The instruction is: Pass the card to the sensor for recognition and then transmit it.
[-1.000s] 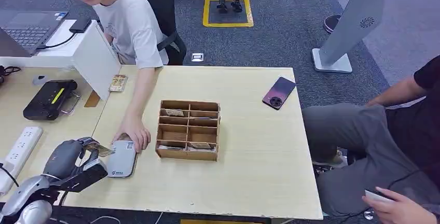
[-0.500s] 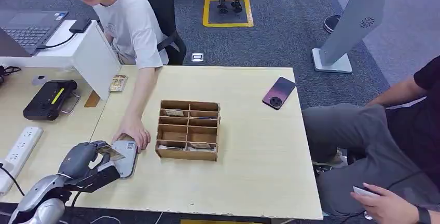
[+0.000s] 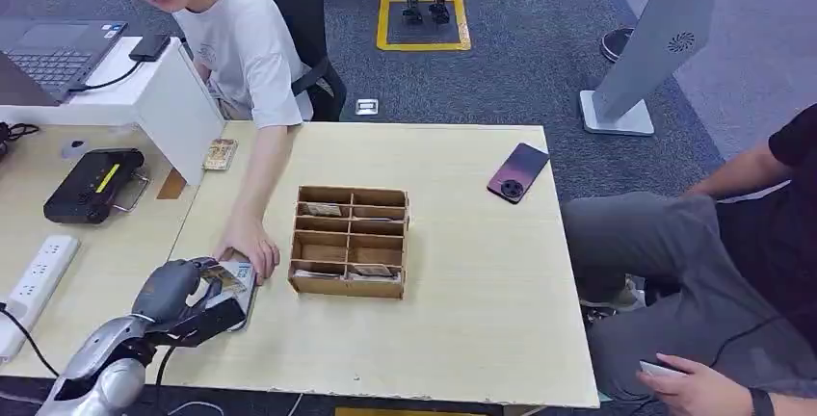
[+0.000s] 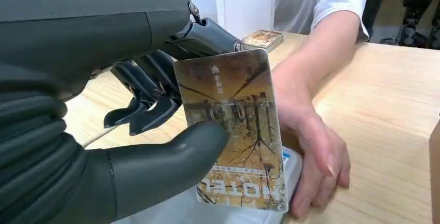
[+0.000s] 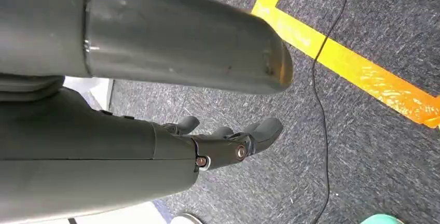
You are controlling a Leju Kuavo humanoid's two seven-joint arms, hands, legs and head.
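**Card brought over the sensor for reading**

Left hand (image 3: pixel 188 293) is shown grasping the card (image 3: pixel 227 277), which is pinched between the thick thumb and the darker fingers (image 4: pixel 150 111). Compared with the head view a second ago, the hand has been carried forward and to the right along the table's (image 3: pixel 462 272) near-left corner, so that the card, previously short of the sensor (image 3: pixel 234 302), is now held directly above it. From this shift the recognition step is judged to be in progress, with the handover not yet begun. In the left wrist view the card (image 4: pixel 233 130) is seen tilted, printed face toward the camera, its lower edge just above the pale housing of the sensor (image 4: pixel 181 211); whether the two are touching cannot be settled from these angles. A person's hand (image 3: pixel 249 246) is rested on the far end of the sensor, just beside the card, and appears unmoved over the interval.

The left arm is extended low across the table edge, the wrist being turned so that the thumb lies toward the robot. The right hand (image 5: pixel 233 141) is seen hanging beside the body above the carpeted floor (image 5: pixel 363 146), its fingers loosely apart with nothing held. The wooden compartment box (image 3: pixel 351 240) is left untouched nearby.
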